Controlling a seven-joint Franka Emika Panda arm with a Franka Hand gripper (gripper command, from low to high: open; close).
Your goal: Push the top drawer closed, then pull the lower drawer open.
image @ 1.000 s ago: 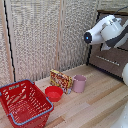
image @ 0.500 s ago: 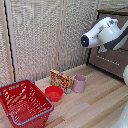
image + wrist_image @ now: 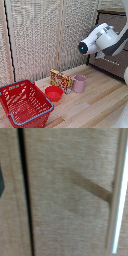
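At dresser [image 3: 111,55] front edge | arm [image 3: 100,40] raised | floor [image 3: 95,102] clear | end effector state unclear

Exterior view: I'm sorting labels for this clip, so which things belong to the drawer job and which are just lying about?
Job: dark dresser, mostly hidden behind the arm; its drawers cannot be told apart.
Lying about: red basket, red bowl, pink cup, patterned box.
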